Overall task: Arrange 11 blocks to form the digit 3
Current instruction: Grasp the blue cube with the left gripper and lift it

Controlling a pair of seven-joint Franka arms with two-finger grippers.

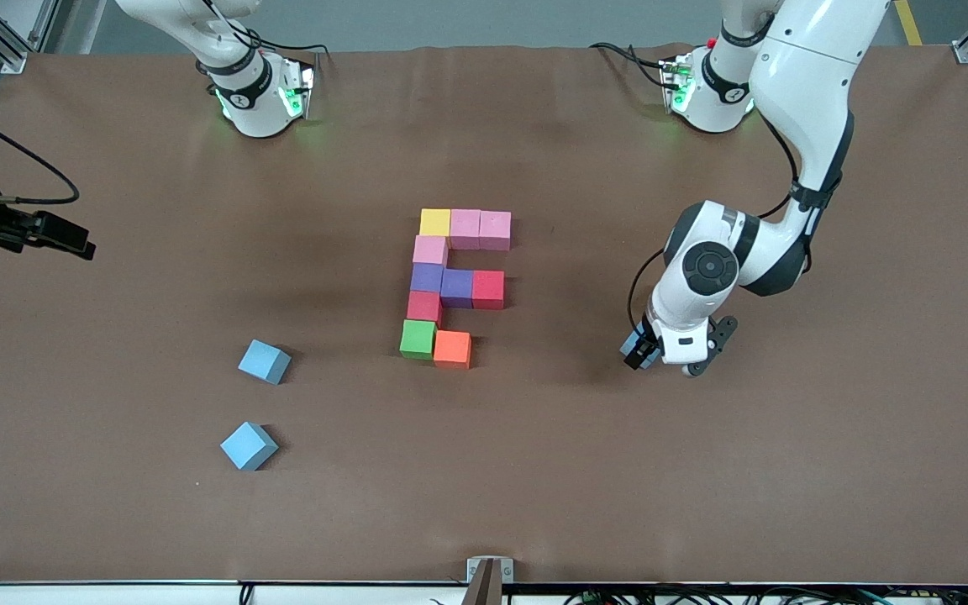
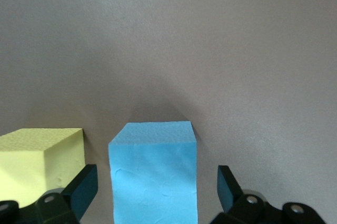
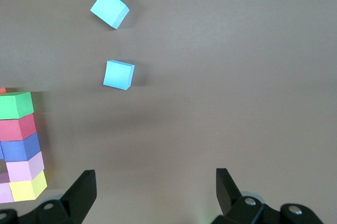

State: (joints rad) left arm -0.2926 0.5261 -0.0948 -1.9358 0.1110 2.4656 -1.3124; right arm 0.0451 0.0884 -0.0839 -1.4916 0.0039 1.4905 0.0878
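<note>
Brown tabletop [image 1: 114, 504]: left gripper [image 1: 650, 351], jaws spread around a blue block [image 2: 154, 171]; right gripper [image 3: 152, 192] released, waiting aloft.

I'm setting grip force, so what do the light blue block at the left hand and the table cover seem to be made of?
The light blue block between the open left hand fingers looks like matte foam: fine grainy surface, faint dents, no shine. The table cover looks like brown paper or thin matte sheet, going by its soft creases; I can't tell which.
</note>
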